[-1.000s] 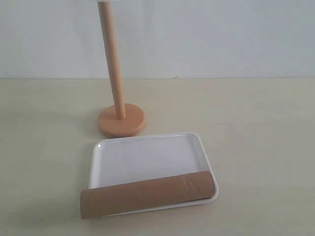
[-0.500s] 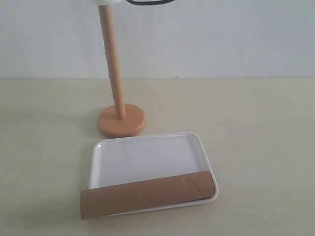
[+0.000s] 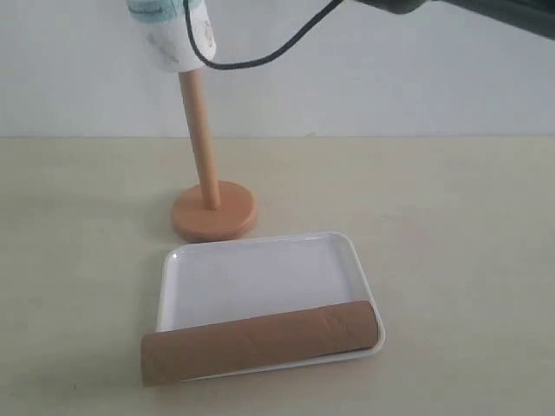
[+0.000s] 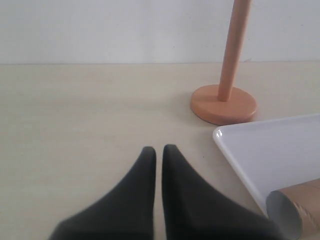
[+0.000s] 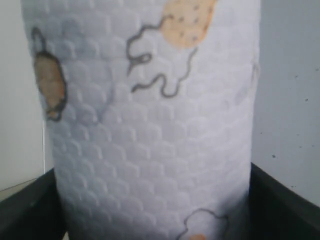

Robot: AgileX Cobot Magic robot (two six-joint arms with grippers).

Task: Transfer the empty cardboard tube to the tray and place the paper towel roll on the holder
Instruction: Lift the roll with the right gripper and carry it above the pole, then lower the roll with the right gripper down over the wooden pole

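Observation:
The paper towel roll (image 3: 171, 33) hangs at the top left of the exterior view, slightly tilted, with its lower end over the top of the holder's dowel (image 3: 200, 143). The roll (image 5: 150, 115) fills the right wrist view, and my right gripper (image 5: 155, 220) is shut on it, dark fingers (image 5: 282, 202) showing on either side. The holder's round base (image 3: 214, 213) stands behind the tray (image 3: 260, 273). The cardboard tube (image 3: 260, 343) lies across the tray's near rim, its left end sticking out. My left gripper (image 4: 159, 152) is shut and holds nothing, low over the table beside the tray (image 4: 270, 150).
My right arm (image 3: 468, 9) and its black cable (image 3: 277, 54) cross the top of the exterior view. A pale wall stands behind the beige table (image 3: 451, 260). The tube's open end (image 4: 292, 210) and the holder (image 4: 223, 102) show in the left wrist view.
The paper towel roll has come down into the exterior view onto the top of the dowel. The right arm and its cable have entered at the top. Tray and tube have not moved.

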